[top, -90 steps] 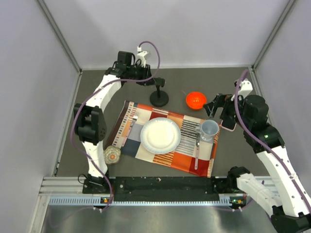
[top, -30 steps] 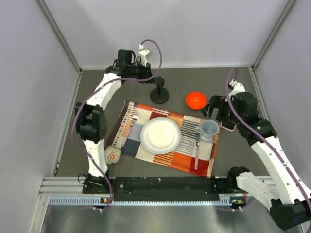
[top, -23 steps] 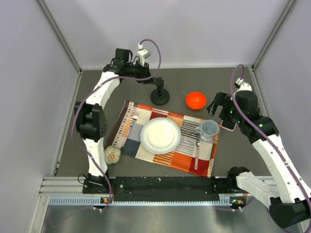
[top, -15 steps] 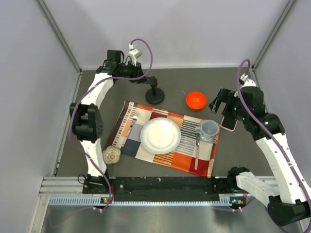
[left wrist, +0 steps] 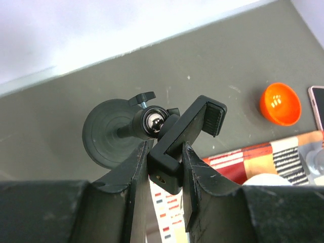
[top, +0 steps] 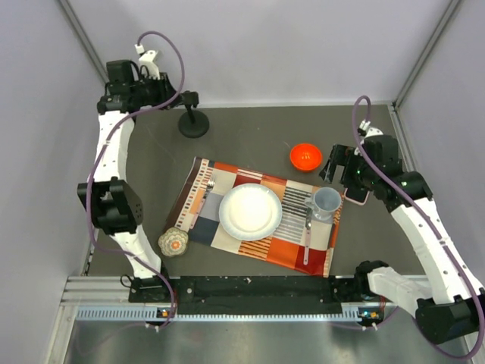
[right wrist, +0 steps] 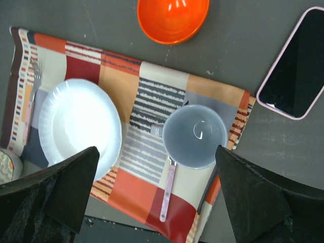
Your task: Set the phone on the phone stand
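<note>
Left wrist view: clenched around the phone stand (left wrist: pixel 182 129) with the left gripper (left wrist: pixel 164 174), one finger pressed to each side of the holder's lower end. Tilted holder, shiny ball joint and round black base all visible past the fingers. Cannot tell whether standing on the worktop or raised just off it. From the top external camera, placed near the far left corner of the worktop, close to the back edge and well apart from everything else.

Over by the right edge, lying flat and screen up on the bare worktop: the phone (right wrist: pixel 296 76), pale pink rim showing, just outside the right corner of the placemat (right wrist: pixel 136 195) and near the mug (right wrist: pixel 195 136), touching neither. From above, partly hidden under the right arm.

Hovering above the mug with the right gripper (right wrist: pixel 156 152), fingers spread wide, grasping nothing. Between those fingers in the right wrist view: the mug on the placemat, a white plate (right wrist: pixel 80 126) beside it, a pink-handled utensil (right wrist: pixel 167 195) lying just by the mug. Toward the back edge, off the placemat, an orange bowl (right wrist: pixel 173 17), between stand and phone but much closer to the phone.
</note>
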